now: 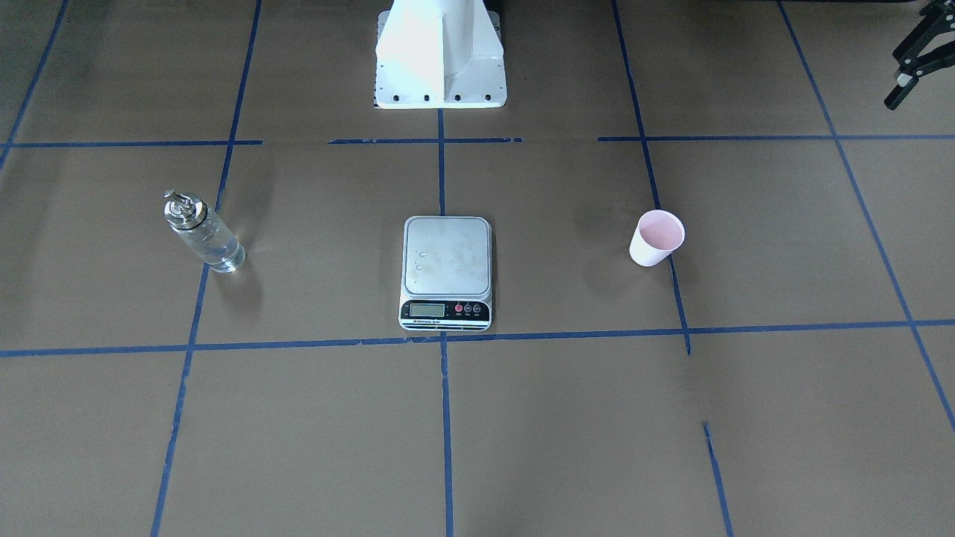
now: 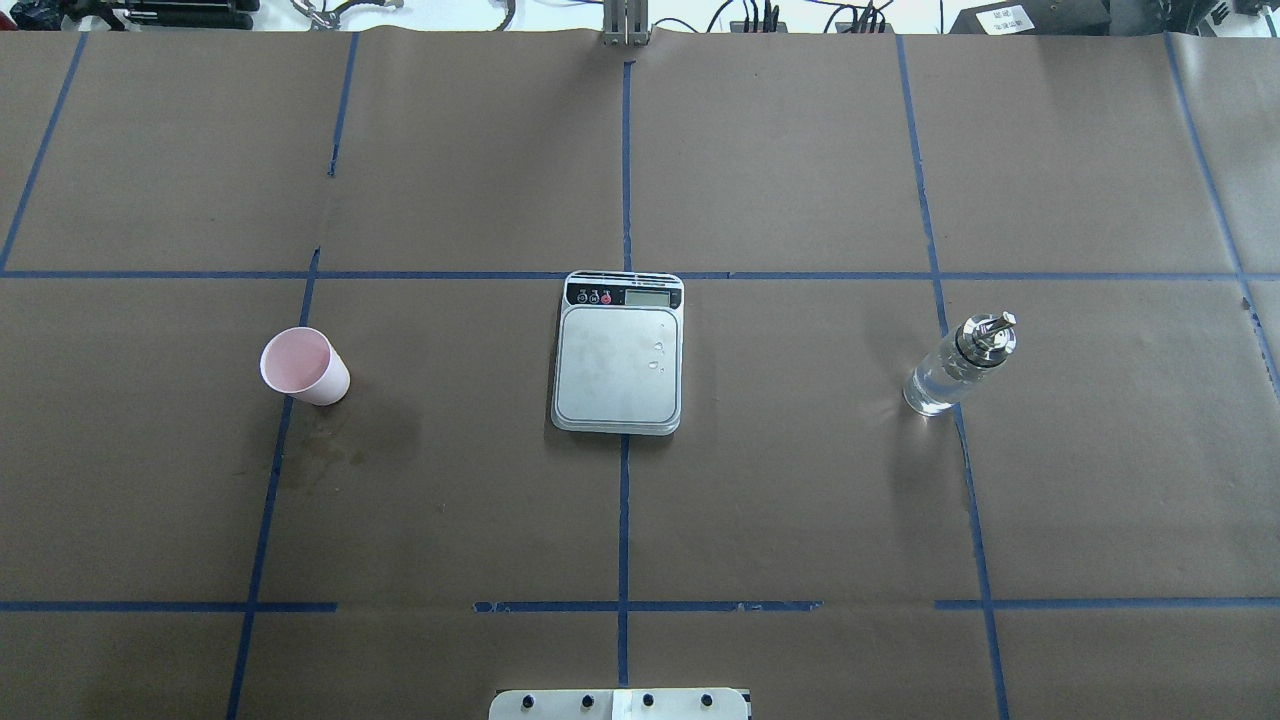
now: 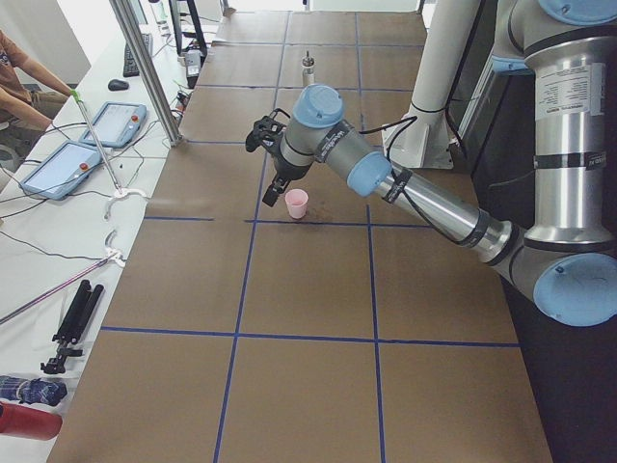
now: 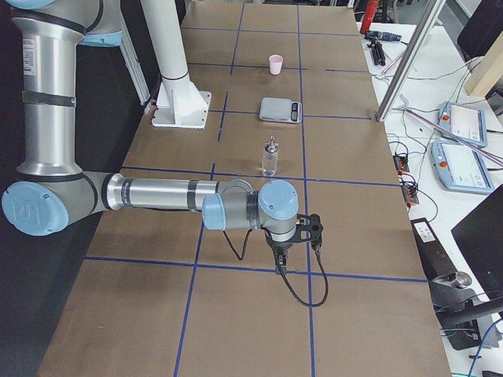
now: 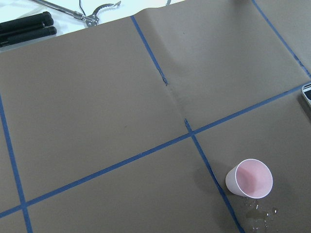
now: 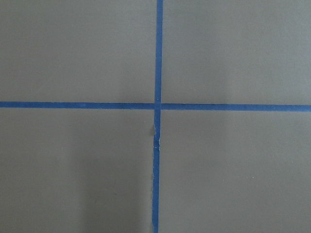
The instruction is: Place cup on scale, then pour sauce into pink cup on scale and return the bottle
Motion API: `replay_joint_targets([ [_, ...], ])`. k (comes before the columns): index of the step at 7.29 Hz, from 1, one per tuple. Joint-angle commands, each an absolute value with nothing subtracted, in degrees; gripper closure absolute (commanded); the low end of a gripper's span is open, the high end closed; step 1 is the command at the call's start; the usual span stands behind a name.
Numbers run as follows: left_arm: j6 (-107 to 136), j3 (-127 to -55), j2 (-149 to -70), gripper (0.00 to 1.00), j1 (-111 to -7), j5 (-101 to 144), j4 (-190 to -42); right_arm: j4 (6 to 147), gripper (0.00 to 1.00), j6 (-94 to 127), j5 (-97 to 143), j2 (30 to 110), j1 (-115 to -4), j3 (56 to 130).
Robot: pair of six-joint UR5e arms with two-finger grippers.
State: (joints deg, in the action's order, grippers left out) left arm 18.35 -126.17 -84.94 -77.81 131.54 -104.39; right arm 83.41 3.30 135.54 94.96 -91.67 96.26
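The pink cup [image 1: 656,237] stands upright and empty on the brown table, apart from the scale; it also shows in the overhead view [image 2: 303,366] and the left wrist view [image 5: 249,178]. The scale [image 1: 446,257] lies at the table's middle with a few droplets on its platform [image 2: 618,360]. The glass bottle [image 1: 201,233] stands upright on the other side [image 2: 958,368]. My left gripper [image 3: 265,172] hovers above and beside the cup, fingers spread, empty; it shows partly at the front view's edge [image 1: 906,71]. My right gripper [image 4: 314,232] hangs over bare table, away from the bottle [image 4: 270,157]; it is empty, but I cannot tell whether it is open or closed.
Blue tape lines [image 2: 624,500] grid the table. The white robot base [image 1: 440,60] stands at the robot's edge. Small wet spots [image 5: 257,213] lie beside the cup. Tablets [image 3: 63,166] and tools lie on the operators' bench.
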Motion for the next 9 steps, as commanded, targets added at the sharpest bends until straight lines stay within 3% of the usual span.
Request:
replay_joint_targets([
  [1, 42.9, -122.7, -89.1, 0.0, -72.1, 125.4, -104.1, 83.4, 0.0, 3.3, 135.5, 95.3, -91.7, 97.8],
  [7, 66.6, -120.8, -92.4, 0.0, -47.1, 116.2, -104.9, 84.1, 0.0, 4.0, 135.2, 95.4, -91.7, 99.4],
  [9, 72.2, -118.1, -93.6, 0.0, -44.5, 113.0, -104.9, 84.2, 0.0, 4.0, 135.4, 95.4, -91.7, 99.3],
])
